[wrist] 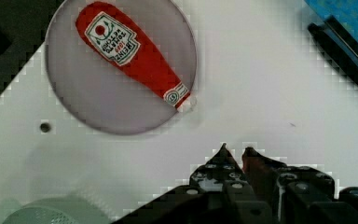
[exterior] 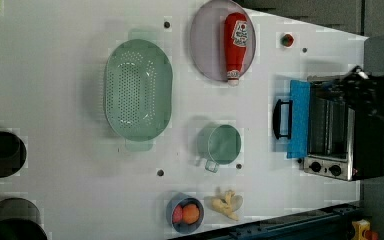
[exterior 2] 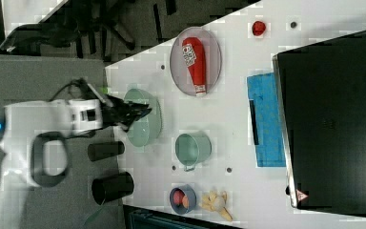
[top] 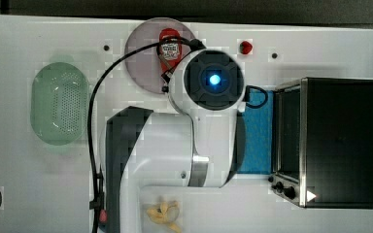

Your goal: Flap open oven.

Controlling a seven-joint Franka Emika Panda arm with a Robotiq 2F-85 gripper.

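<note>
One oven at the top view's right end of the white table, black top up, small black knobs on the front corner toward the top view's bottom. Already flapped open: blue door lying flat out from the oven's front, black handle at its far edge, bare rack visible inside in the left view. Gripper well apart from the oven and from that handle, above bare table, touching nothing. Jaws nearly together, only a narrow slit between the tips, nothing gripped. Near the oven's door, a grey plate bearing a ketchup bottle. Farther from the oven, a green cup and a green colander.
</note>
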